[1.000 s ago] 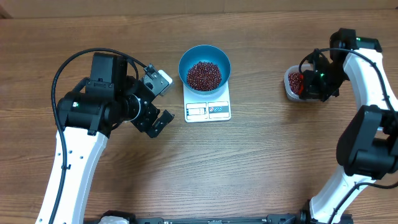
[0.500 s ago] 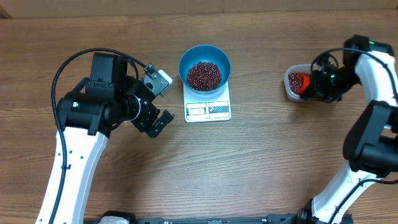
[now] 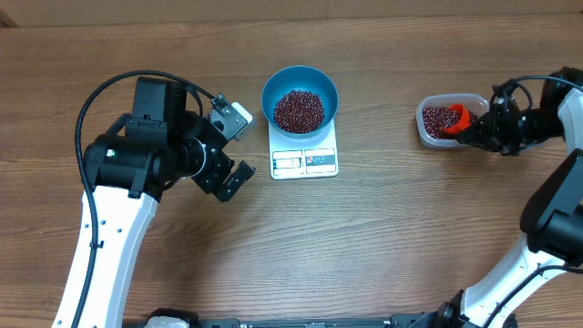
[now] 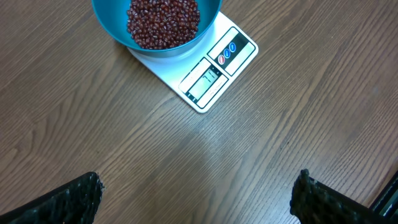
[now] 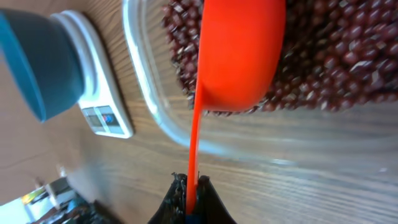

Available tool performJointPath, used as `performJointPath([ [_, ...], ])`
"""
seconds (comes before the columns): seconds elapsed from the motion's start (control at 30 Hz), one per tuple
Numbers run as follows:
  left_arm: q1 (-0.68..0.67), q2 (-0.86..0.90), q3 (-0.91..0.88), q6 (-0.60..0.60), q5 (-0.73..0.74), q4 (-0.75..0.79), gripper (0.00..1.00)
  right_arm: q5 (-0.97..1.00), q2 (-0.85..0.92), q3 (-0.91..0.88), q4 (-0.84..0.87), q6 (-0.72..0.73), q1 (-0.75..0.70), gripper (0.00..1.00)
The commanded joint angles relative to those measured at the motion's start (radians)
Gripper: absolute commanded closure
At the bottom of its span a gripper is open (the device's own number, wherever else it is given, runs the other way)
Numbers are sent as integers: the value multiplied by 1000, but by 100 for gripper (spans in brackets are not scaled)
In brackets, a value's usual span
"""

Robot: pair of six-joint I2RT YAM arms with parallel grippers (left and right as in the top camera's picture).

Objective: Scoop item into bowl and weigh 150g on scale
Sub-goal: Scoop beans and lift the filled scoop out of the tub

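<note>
The blue bowl (image 3: 300, 84) stands on the white scale (image 3: 304, 160), with a heap of dark red beans (image 3: 299, 109) inside it. My left gripper (image 3: 238, 146) hovers open left of the scale, nothing between its fingers; in the left wrist view the bowl (image 4: 109, 18) and scale (image 4: 214, 78) lie ahead of it (image 4: 198, 198). My right gripper (image 3: 483, 130) is shut on the thin handle of an orange scoop (image 3: 461, 117). The scoop's cup (image 5: 239, 56) sits over more beans (image 5: 336, 56) in a clear tub (image 5: 146, 93), its underside toward the wrist camera.
The clear tub (image 3: 442, 120) stands at the right, well apart from the scale. Bare wooden table (image 3: 364, 237) fills the front. The left arm's black cable (image 3: 100, 100) loops over the left side. In the right wrist view the bowl (image 5: 37, 62) and scale (image 5: 102, 106) show beyond the tub.
My right arm has swung outward to the right, drawing the scoop from the tub's left part to its right side. The left arm has not moved.
</note>
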Motion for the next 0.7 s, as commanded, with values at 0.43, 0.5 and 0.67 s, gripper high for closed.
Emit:
performJointPath([
  [0.43, -1, 7, 16, 23, 14, 0, 0, -158, 3, 8, -74, -73, -94, 96],
  [0.5, -1, 7, 16, 23, 14, 0, 0, -162, 3, 8, -75, -73, -93, 96],
  [0.67, -1, 7, 16, 22, 14, 0, 1, -188, 3, 8, -98, -80, -94, 96],
])
